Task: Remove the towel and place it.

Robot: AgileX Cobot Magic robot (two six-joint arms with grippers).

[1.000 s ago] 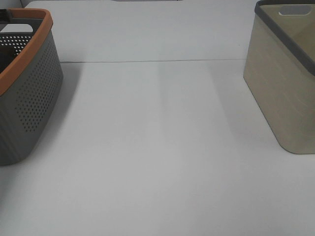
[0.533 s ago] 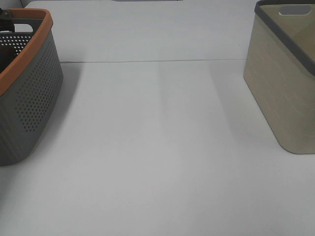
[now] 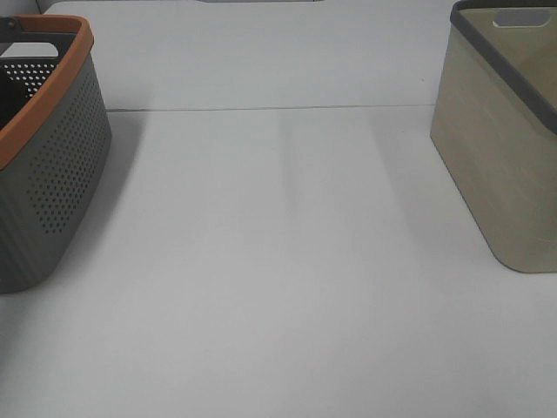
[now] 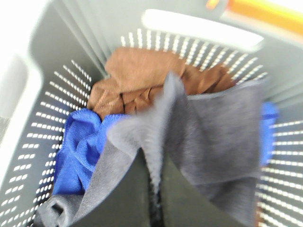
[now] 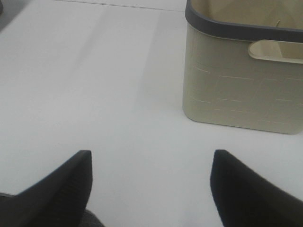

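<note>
At ten o'clock of the high view, the dark sliver of my left arm point(image 3: 5, 26) over the perforated basket point(image 3: 61, 165) has shrunk since a second ago, so the arm has dipped inside. Left gripper point(image 4: 154, 208) looks clenched on a fold of the grey towel point(image 4: 213, 127), which is not yet out of that basket. Count: two containers, the beige bin point(image 3: 496, 157) at two o'clock; one grey towel, one brown towel point(image 4: 142, 75), blue cloth point(image 4: 80, 146) in two patches, number uncertain; right gripper point(image 5: 151, 153) spread, empty

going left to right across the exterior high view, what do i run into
grey perforated plastic basket with orange rim → white table → beige plastic bin with dark grey rim
</note>
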